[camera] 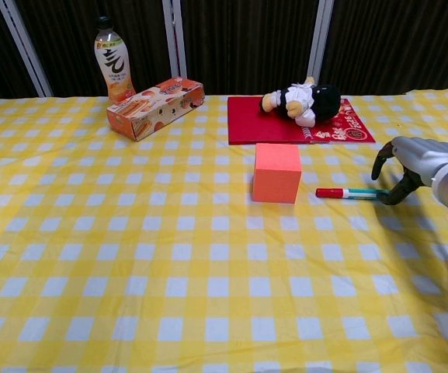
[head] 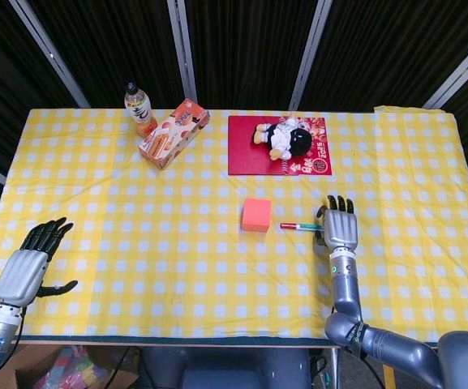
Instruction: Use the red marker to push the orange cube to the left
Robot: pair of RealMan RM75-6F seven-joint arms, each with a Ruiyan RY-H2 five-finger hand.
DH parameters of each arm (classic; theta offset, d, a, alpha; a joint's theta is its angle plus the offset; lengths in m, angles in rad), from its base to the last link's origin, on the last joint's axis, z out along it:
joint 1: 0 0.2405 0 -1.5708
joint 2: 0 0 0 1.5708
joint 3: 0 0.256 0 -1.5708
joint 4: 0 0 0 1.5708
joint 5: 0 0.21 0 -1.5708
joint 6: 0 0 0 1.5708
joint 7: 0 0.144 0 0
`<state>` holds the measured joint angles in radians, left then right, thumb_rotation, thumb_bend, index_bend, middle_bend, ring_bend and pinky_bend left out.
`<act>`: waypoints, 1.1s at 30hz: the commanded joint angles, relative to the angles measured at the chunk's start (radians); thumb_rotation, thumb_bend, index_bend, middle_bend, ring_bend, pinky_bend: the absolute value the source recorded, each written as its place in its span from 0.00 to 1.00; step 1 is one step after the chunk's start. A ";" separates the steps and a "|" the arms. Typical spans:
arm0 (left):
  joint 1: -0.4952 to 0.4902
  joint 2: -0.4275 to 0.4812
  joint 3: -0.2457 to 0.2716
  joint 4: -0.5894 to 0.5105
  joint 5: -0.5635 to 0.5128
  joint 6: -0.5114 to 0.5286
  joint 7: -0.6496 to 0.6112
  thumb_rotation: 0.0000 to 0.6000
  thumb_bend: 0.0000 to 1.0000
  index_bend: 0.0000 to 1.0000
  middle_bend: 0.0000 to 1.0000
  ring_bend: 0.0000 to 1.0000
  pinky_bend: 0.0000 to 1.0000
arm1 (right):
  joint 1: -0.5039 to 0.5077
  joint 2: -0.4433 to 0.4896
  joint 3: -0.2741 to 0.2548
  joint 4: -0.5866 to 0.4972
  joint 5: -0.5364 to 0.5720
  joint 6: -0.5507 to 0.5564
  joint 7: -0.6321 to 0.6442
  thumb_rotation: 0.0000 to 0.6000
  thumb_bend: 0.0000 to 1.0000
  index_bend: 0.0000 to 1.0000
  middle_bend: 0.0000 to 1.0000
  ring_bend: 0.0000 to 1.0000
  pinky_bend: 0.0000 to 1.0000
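Head view shows me the orange cube (head: 256,215) mid-table with bare checked cloth (head: 136,211) to its left, red marker (head: 298,226) lying just right of it, my right hand (head: 340,228) curled over its far end, grip unclear, left hand (head: 29,266) spread wide at the near edge

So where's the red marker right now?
The red marker lies flat on the checked tablecloth, just right of the orange cube, its far end at the right hand.
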<state>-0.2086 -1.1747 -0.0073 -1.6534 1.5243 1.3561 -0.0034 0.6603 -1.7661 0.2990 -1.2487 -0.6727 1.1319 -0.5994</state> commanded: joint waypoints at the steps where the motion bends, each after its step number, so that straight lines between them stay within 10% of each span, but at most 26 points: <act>1: 0.000 0.000 0.000 0.000 -0.002 -0.001 0.002 1.00 0.00 0.00 0.00 0.00 0.00 | -0.004 -0.012 -0.004 0.020 -0.008 -0.009 0.015 1.00 0.42 0.40 0.13 0.00 0.00; 9: 0.000 -0.001 -0.001 -0.002 -0.006 -0.003 0.004 1.00 0.00 0.00 0.00 0.00 0.00 | -0.011 -0.033 -0.007 0.065 -0.017 -0.026 0.034 1.00 0.42 0.41 0.13 0.00 0.00; 18: -0.001 0.001 -0.004 -0.005 -0.010 -0.003 -0.003 1.00 0.00 0.00 0.00 0.00 0.00 | -0.018 -0.052 -0.012 0.106 -0.037 -0.026 0.039 1.00 0.46 0.68 0.25 0.00 0.00; 33: 0.001 0.002 -0.002 -0.009 -0.005 0.002 -0.003 1.00 0.00 0.00 0.00 0.00 0.00 | -0.035 -0.003 0.008 0.015 -0.103 0.008 0.068 1.00 0.51 0.69 0.26 0.00 0.00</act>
<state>-0.2074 -1.1724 -0.0090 -1.6623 1.5196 1.3577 -0.0069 0.6253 -1.7758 0.3028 -1.2263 -0.7721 1.1384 -0.5306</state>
